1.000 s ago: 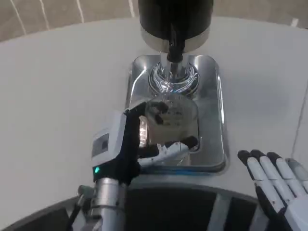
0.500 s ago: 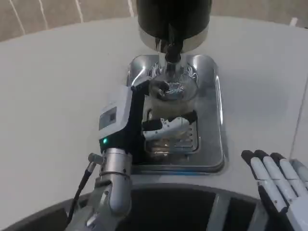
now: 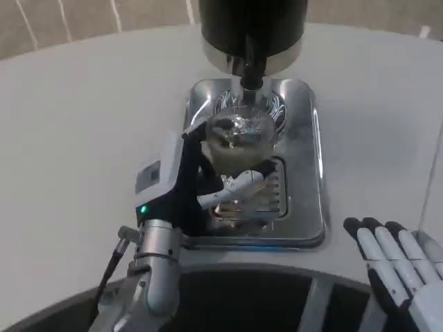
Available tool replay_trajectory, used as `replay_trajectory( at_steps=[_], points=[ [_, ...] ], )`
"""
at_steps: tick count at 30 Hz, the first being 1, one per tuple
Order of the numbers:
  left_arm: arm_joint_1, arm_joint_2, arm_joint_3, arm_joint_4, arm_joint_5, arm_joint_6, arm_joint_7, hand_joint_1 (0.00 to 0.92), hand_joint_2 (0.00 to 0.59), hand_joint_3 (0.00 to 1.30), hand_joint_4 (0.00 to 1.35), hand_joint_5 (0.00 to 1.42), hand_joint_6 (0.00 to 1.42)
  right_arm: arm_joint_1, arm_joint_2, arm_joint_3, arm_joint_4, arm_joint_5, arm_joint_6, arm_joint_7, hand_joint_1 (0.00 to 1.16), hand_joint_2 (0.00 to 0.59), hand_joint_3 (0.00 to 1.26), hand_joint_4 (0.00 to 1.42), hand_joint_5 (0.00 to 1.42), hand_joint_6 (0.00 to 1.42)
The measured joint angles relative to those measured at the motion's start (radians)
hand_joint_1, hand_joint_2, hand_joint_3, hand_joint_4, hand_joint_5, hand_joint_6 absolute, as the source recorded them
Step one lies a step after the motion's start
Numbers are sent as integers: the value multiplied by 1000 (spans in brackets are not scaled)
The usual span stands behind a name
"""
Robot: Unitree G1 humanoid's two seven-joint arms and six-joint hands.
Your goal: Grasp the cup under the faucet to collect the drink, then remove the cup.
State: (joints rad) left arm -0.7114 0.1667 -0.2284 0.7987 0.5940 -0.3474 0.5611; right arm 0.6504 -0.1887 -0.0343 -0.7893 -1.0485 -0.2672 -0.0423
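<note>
**Clear cup held under the faucet**

Our left hand wraps its fingers around the cup, directly below the faucet over the drip tray. It looks light, slick, probably thin-walled; we judge a mid-wall hold safest. Our right hand rests with straight fingers, empty

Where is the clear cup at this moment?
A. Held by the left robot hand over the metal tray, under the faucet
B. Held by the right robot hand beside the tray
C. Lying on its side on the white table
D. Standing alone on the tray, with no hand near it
A: the left robot hand wraps its fingers around the clear cup, which sits above the metal tray below the faucet.
</note>
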Motion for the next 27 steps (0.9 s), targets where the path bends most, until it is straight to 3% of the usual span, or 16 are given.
replay_trajectory(
  at_steps=[8,14,20,27],
  points=[
    [19,13,-12,-46,-4,1,-23,303,42,69,34,481,651,0,-3,-6,-6,17,0,14,408,469,0,0,0,0],
    [112,54,-12,-197,4,26,-48,258,39,5,0,375,489,-10,0,-8,-8,38,9,25,405,470,0,0,0,0],
    [241,133,48,-370,-1,82,-101,253,37,0,0,319,364,-71,11,1,-4,86,40,42,402,469,0,0,0,0],
    [401,168,124,-566,-20,143,-142,231,38,0,0,275,340,-125,43,28,-33,158,89,86,396,463,0,0,0,0]
  ],
)
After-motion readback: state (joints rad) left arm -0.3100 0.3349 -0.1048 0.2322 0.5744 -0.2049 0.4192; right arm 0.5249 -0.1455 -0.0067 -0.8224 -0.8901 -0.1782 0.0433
